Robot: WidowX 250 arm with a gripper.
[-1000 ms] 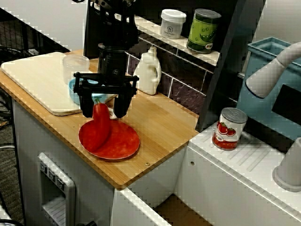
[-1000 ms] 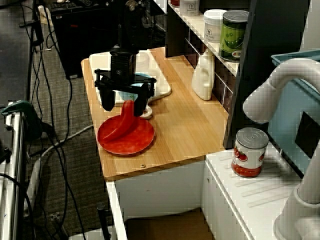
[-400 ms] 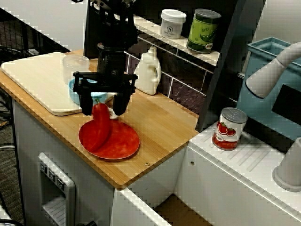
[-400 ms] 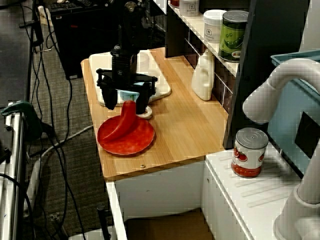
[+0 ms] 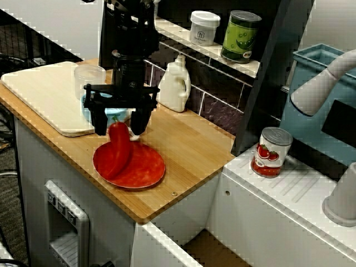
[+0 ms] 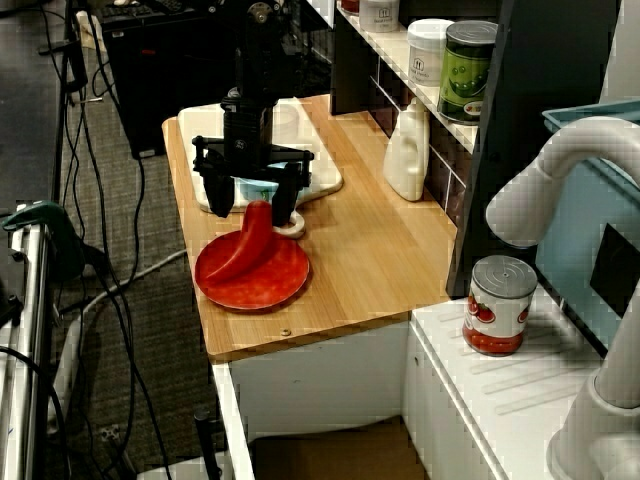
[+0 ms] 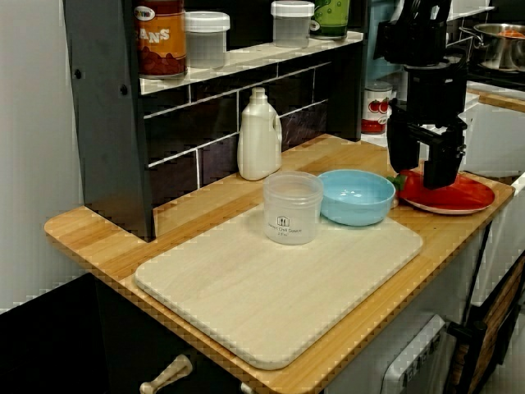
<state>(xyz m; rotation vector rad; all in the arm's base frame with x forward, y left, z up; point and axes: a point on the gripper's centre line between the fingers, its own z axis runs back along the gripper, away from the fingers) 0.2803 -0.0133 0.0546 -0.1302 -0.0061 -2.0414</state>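
We have the gripper [image 5: 118,127] spread wide, holding nothing. Its two fingers hang on either side of the upper end of the red pepper [image 5: 116,151], with a gap showing on each side in the view from the front corner. Over the last second the gripper has drifted slightly toward the cutting board [image 7: 279,287]. The fingertips sit about as high against the pepper as they did.

The pepper has not moved with it. It lies tilted on the red plate [image 5: 149,170], lower end on the plate's near side and stem end pointing up toward the gripper. We judge that the pepper is resting on its own weight and is let go.

The plate sits on the wooden surface [image 5: 192,146], near its front edge. Just behind it is a light blue bowl [image 7: 357,197] at the edge of the cutting board, with a clear plastic cup [image 7: 293,208] beside it. A white bottle [image 5: 175,83] stands against the tiled back wall. A tomato can [image 5: 271,152] stands well apart on the white sink unit.
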